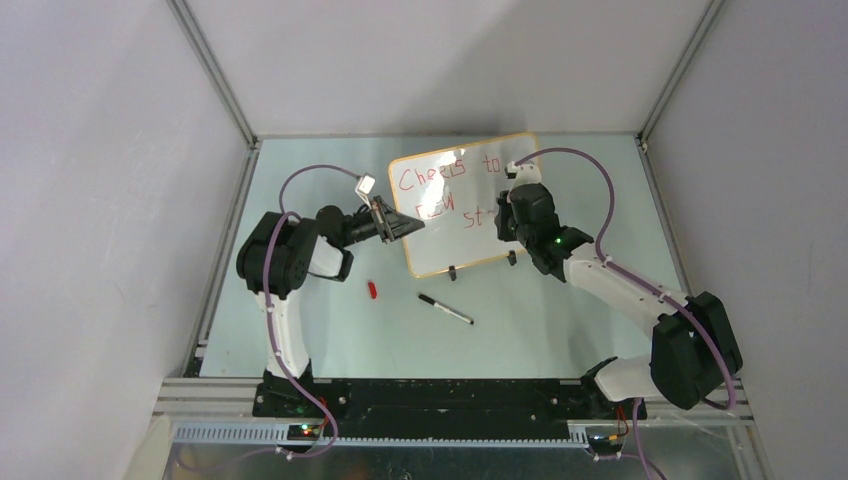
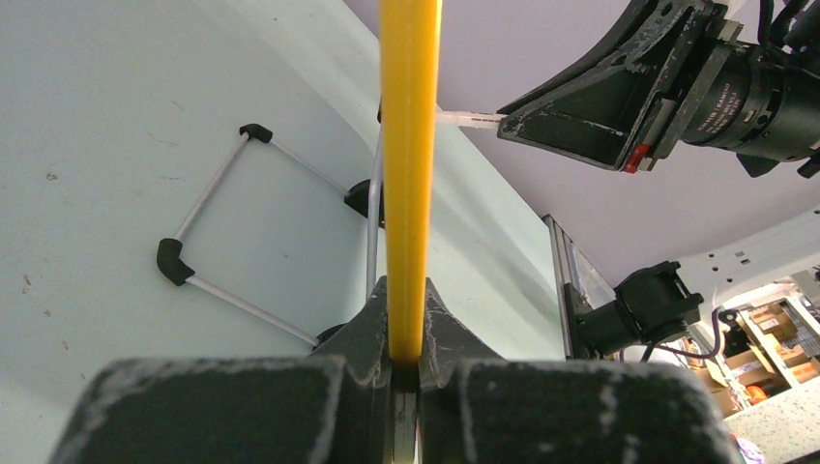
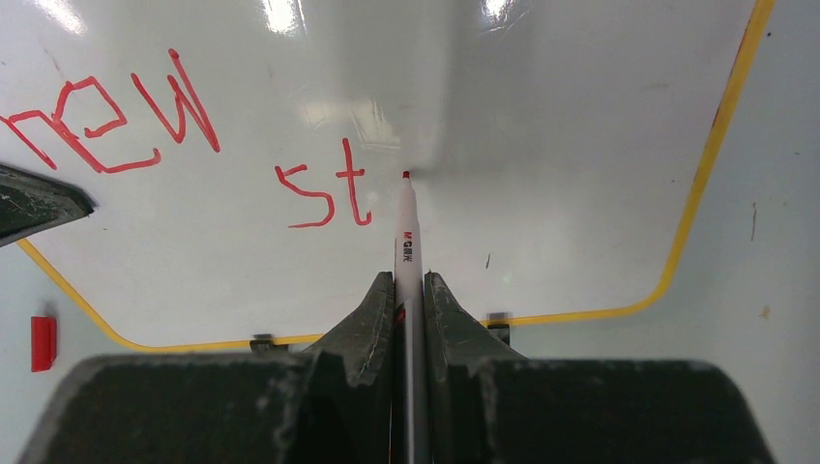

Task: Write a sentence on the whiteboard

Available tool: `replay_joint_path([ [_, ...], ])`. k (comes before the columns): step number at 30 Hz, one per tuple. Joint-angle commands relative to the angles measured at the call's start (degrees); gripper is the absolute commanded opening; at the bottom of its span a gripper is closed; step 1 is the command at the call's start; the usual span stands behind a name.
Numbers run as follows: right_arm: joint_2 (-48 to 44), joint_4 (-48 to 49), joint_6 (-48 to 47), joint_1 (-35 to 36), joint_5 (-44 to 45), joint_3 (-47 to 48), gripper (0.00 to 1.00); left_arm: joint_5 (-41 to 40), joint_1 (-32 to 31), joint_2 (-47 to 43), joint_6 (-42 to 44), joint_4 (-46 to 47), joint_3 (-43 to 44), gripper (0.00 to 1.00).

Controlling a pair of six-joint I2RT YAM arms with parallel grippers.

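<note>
Up on the overhead cam, the whiteboard point(image 1: 455, 248) is standing tilted mid-table on its little feet, and the sentence point(image 1: 447, 182) is reading "Cheers to" on top with "new st" below, so I'm guessing "arts" is what's left. The left gripper point(image 1: 405, 228) is pinching the board's left edge, and the right gripper point(image 1: 513, 197) is hovering at the right half, blocking the spot where the writing is happening. A black marker point(image 1: 446, 309) and a red cap point(image 1: 372, 290) are lying on the table point(image 1: 300, 200) in front, well apart from the board. Over on the left wrist cam, the jaws are sitting closed tight on the orange rim. It's edge-on there, so no lettering is showing, just the wire stand point(image 2: 222, 222) behind. Down the right wrist cam, the fingers are clamping snug around a red marker point(image 3: 406, 242), with its tip sitting just right of the "t". Whether it's actually pressing the surface or a hair off, I'm not able to tell through the glare.
</note>
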Motion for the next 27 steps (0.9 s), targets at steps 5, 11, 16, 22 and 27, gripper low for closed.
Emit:
replay_joint_path([
  [5,0.3,1.0,-0.3,-0.2,-0.9,2.3,0.00,0.2,-0.2,-1.5,-0.1,3.0,1.4,0.00],
  [11,0.1,0.6,-0.7,0.2,-2.4,2.3,0.00,0.2,-0.2,-1.5,-0.1,3.1,1.4,0.00],
  [16,-0.1,0.4,-1.0,0.5,-2.9,2.3,0.00,0.2,-0.2,-1.5,-0.1,3.1,1.4,0.00],
  [22,-0.3,-0.1,-1.3,0.7,-3.4,2.3,0.00,0.2,-0.2,-1.5,-0.1,3.0,1.4,0.00],
  [27,-0.4,-1.1,-1.5,0.9,-3.6,2.3,0.00,0.2,-0.2,-1.5,-0.2,3.1,1.4,0.00],
])
